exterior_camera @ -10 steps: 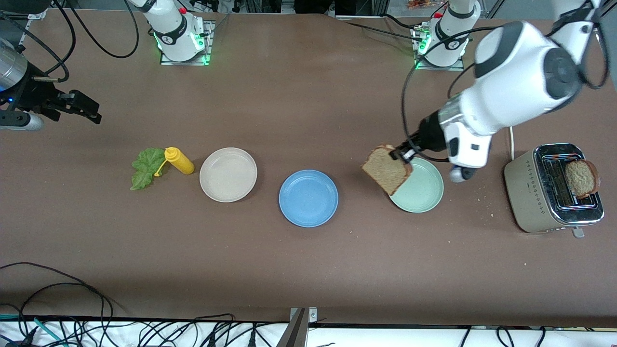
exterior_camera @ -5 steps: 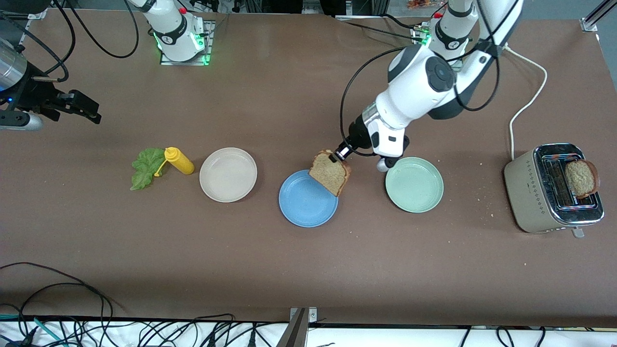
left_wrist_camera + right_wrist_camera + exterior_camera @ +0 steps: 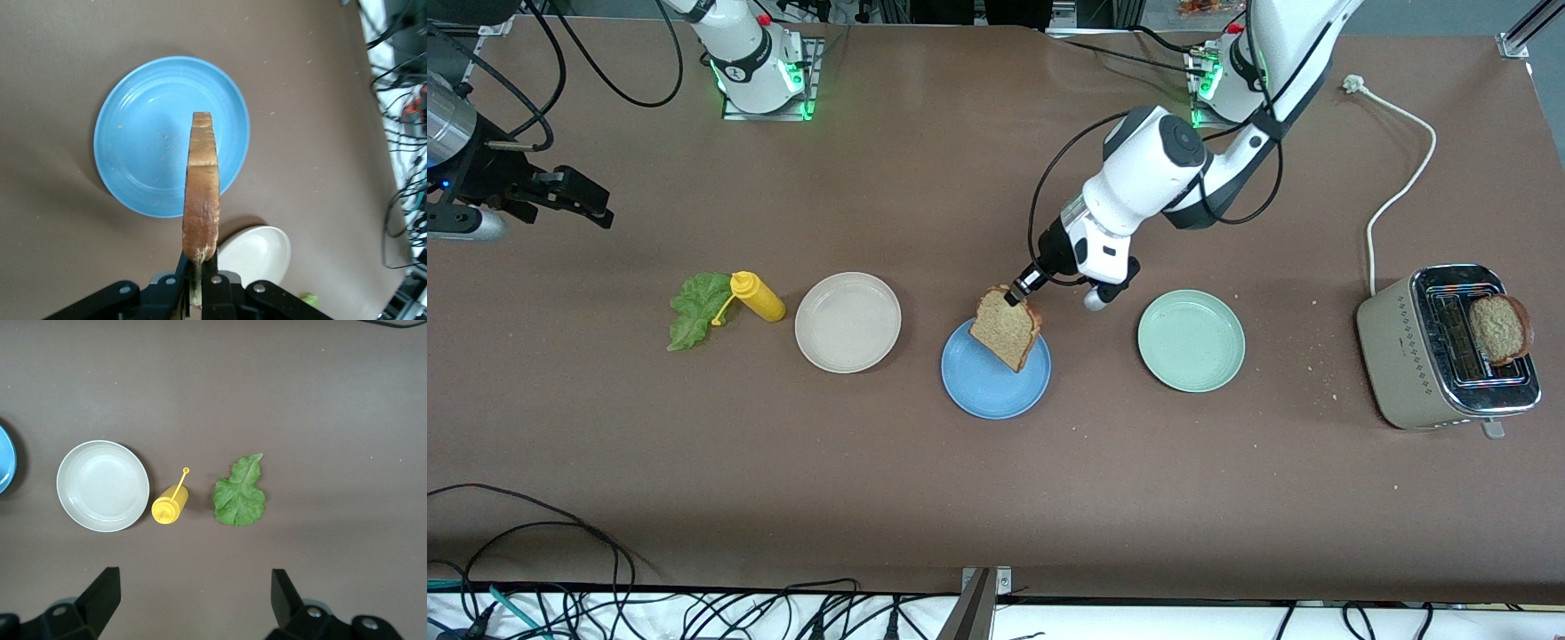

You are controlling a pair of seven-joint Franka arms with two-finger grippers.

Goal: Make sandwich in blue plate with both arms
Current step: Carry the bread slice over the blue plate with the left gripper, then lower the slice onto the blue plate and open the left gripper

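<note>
Brown surface (image 3: 996,498) carries 3 plates in a row. Nearest the front camera, the blue plate (image 3: 983,391) sits between the pale green plate (image 3: 1192,342) and the beige plate (image 3: 847,322). Left tool (image 3: 1016,296), clamped on 1 bread slice (image 3: 1005,329), holds it edge-down over the blue plate. Lettuce leaf (image 3: 694,309) and yellow bottle (image 3: 758,297) lie toward the right arm's end. Toaster (image 3: 1440,351) holds a second slice (image 3: 1501,329). Right tool (image 3: 193,600) waits, spread wide and empty, over the lettuce area.

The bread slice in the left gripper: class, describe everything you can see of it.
The bread slice is pale with a darker crust and a domed top. The left gripper, shut on its crust edge, holds it on edge in the air over the blue plate. Nothing else touches it; the wrist view shows only its thin crust side.
</note>
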